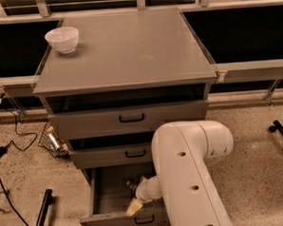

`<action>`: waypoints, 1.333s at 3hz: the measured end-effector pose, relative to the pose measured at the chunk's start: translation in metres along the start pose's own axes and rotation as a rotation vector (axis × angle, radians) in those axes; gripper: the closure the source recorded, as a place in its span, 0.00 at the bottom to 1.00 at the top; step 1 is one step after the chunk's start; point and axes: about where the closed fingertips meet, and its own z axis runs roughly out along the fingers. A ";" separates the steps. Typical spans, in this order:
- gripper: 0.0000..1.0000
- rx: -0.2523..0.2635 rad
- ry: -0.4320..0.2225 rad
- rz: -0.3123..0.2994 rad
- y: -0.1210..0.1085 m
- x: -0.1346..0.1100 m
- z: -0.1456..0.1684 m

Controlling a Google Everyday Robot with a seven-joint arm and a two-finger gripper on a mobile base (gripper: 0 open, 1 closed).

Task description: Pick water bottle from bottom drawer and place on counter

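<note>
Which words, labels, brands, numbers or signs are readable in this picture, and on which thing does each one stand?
Readable text: none.
Bottles in the basket: they have labels, but these are too blurred to read.
Counter and bowl: no marks visible.
Gripper, down inside the bottom drawer, and its white arm: no lettering visible.
</note>
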 end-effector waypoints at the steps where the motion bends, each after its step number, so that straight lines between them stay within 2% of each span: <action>1: 0.00 0.007 0.000 0.006 -0.005 0.000 0.008; 4: 0.30 0.008 -0.001 0.007 -0.006 0.000 0.009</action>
